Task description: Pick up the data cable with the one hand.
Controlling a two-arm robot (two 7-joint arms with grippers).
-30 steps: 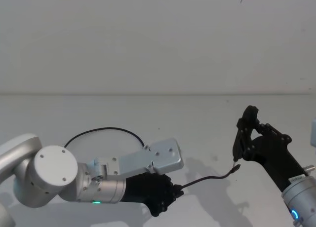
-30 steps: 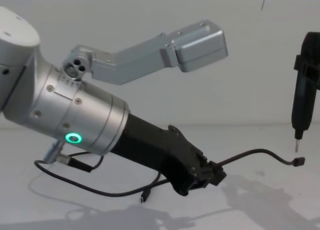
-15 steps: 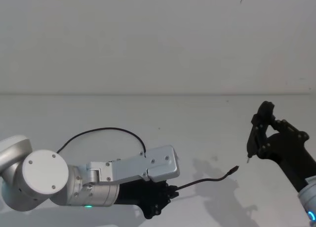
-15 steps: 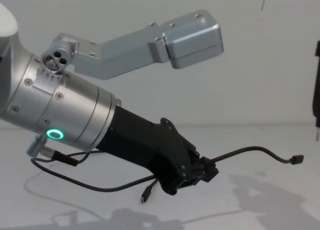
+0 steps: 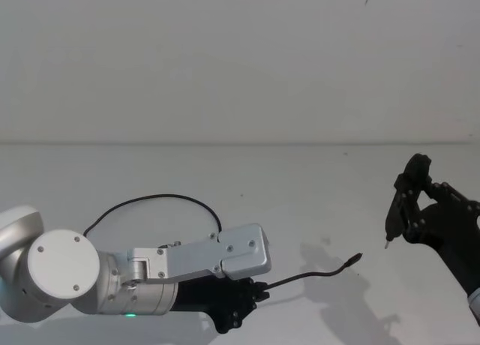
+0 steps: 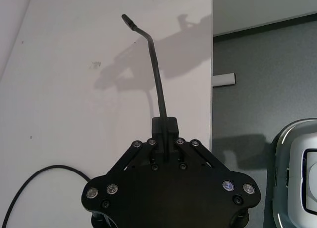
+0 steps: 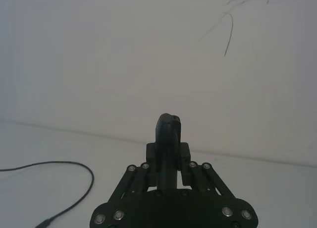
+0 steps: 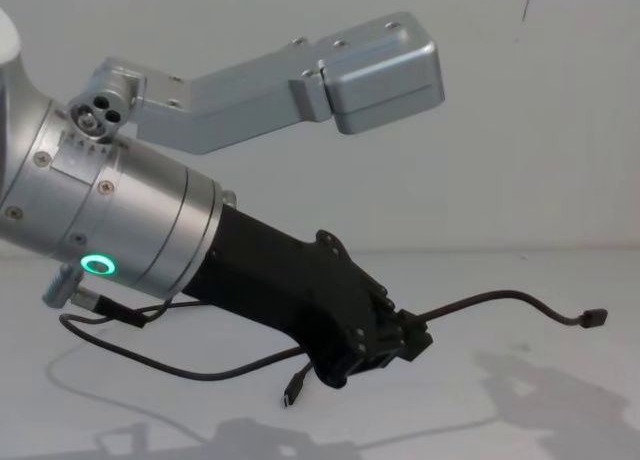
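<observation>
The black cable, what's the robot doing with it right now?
The left gripper has its jaws shut on the data cable some way back from one plug. That end juts out toward the robot's right, raised above the white table. The rest of the cable curves away in a loop past the left arm. The right gripper hangs off to the right with its jaws around a black tool, apart from the cable.

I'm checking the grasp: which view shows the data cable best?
The left wrist view: the data cable runs out from the shut left hand to its free plug. The head view shows its arc on the table; the chest view shows it sideways, partly behind the hand.
</observation>
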